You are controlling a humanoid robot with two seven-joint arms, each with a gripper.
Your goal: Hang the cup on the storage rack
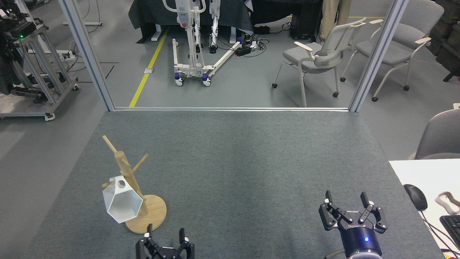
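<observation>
The white faceted cup (122,201) hangs by its holed tab on a lower peg of the wooden storage rack (125,169), its hexagonal mouth facing me. The rack's round base (152,216) rests on the grey mat at the front left. My left gripper (165,237) is open at the bottom edge, to the right of the base and clear of the cup, nothing between its fingers. My right gripper (348,207) is open and empty at the front right.
A white desk (420,172) with a mouse (415,196) and keyboard (452,225) borders the mat on the right. Metal frame posts (86,54) stand at the mat's far corners, with chairs (320,54) and a wheeled stand (190,68) beyond.
</observation>
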